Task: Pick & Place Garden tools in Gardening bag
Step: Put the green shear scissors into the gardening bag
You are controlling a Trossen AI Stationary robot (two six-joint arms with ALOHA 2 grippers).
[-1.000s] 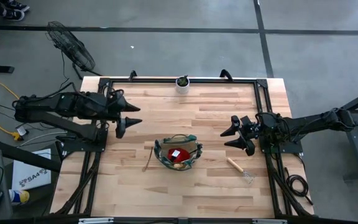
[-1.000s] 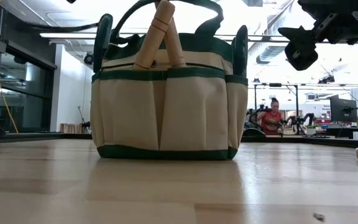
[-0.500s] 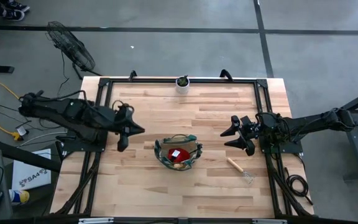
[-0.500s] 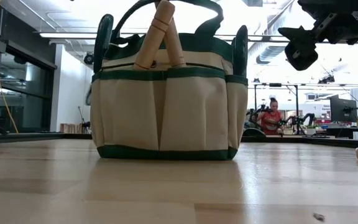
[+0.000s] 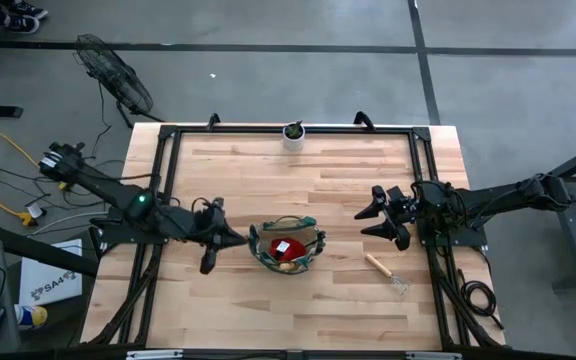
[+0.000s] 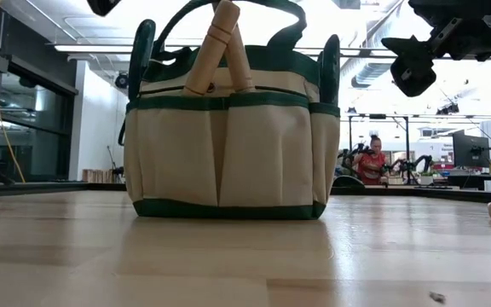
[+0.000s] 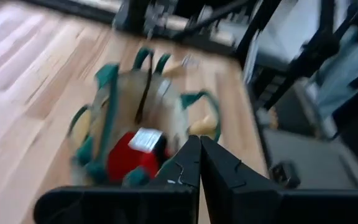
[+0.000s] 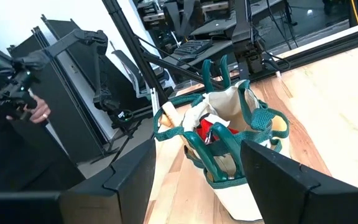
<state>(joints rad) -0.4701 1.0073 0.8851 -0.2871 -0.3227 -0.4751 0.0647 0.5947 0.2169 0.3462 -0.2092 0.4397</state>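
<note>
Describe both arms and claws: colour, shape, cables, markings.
Both arms are dark, slim and jointed. The left arm shows a small green light. Left claw has two flat, tapered black fingers; right claw has broad, angular black fingers. Black cable coils beside the right arm's base.

We are seeing the gardening bag point(image 5: 286, 246) standing upright near the counter's middle, tan with green trim, holding a red item point(image 5: 286, 249) and wooden handles point(image 6: 220, 47). A wooden-handled hand rake point(image 5: 383, 271) is lying flat on the boards, well apart from the bag.
</note>
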